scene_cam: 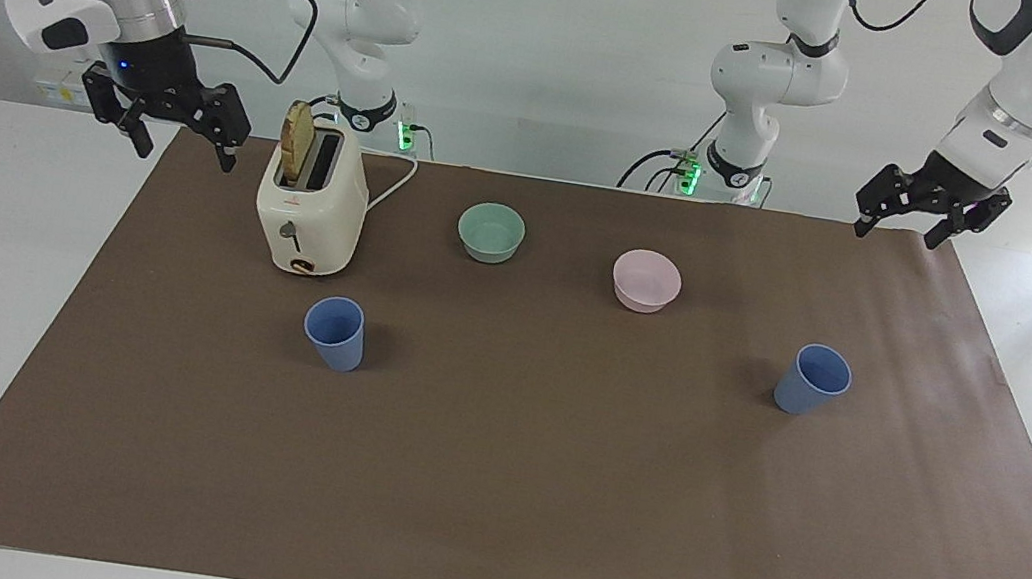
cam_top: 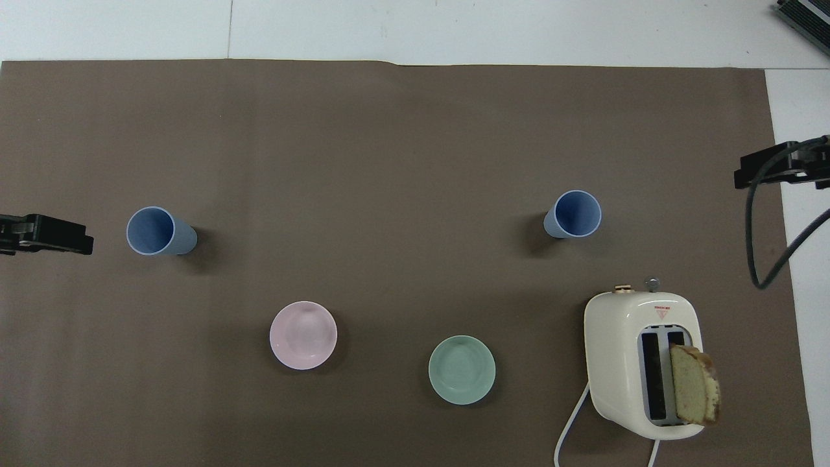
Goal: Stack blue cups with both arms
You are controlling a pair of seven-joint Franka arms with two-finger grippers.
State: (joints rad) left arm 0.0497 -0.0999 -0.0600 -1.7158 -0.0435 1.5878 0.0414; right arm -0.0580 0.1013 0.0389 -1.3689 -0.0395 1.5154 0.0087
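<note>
Two small matte blue plastic cups, tapered and handleless, stand upright and well apart on the brown mat covering the desk. One blue cup [scene_cam: 335, 332] sits near the cream toaster [scene_cam: 309, 212], toward the right arm's end; the other blue cup [scene_cam: 812, 379] sits toward the left arm's end. Both are empty, mouths up. The right pincer [scene_cam: 183, 132] and the left pincer [scene_cam: 903, 223] hang spread wide, holding nothing, high over the mat's opposite left and right ends.

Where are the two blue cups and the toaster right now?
Blue cup at the left arm's end [scene_cam: 812, 381], facing view, on its side wall.
Blue cup beside the toaster [scene_cam: 335, 333], facing view, on its side wall.
Toaster [scene_cam: 309, 220], facing view, on its cream front face.
</note>
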